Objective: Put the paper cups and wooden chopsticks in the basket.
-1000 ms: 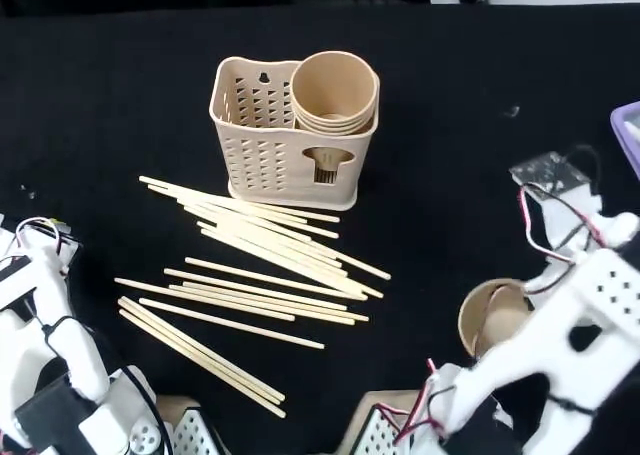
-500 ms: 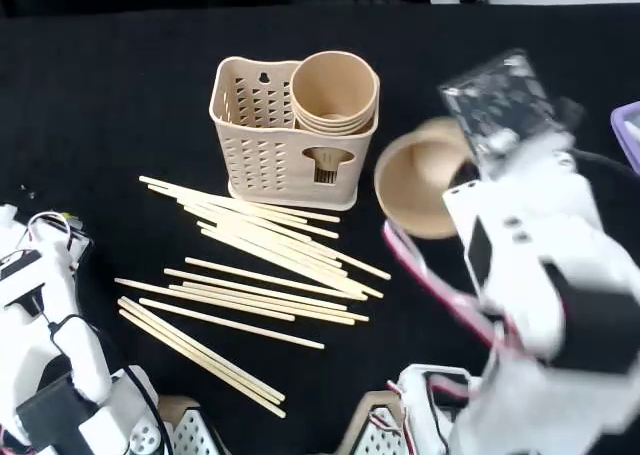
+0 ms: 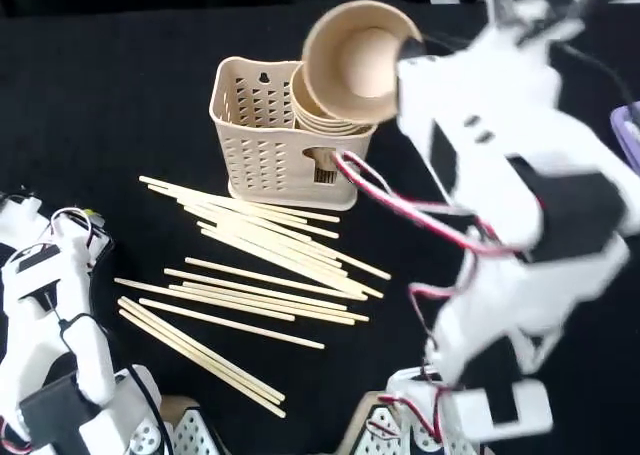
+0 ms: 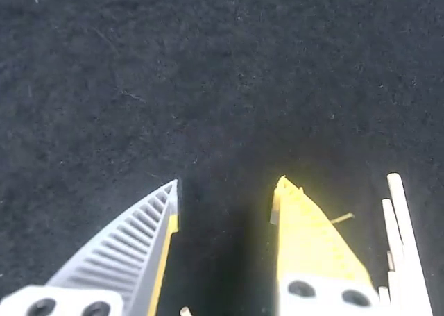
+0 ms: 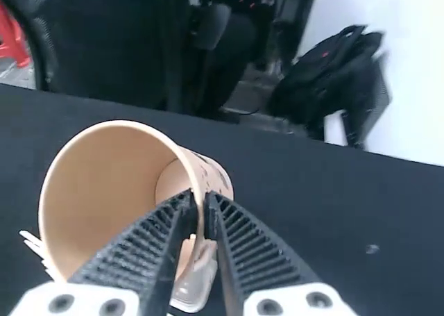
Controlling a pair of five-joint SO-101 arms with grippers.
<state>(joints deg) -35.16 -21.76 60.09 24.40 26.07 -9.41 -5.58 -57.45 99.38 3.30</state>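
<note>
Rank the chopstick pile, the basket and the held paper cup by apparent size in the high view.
1. chopstick pile, the widest spread on the table.
2. basket.
3. paper cup, held up nearer the camera, which inflates its look; it still covers less than the basket.

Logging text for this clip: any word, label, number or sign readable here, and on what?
None can be read.
The paper cup held by the right gripper has small dark marks on its outer wall, too small to read.
No print shows on the basket or the chopsticks.
</note>
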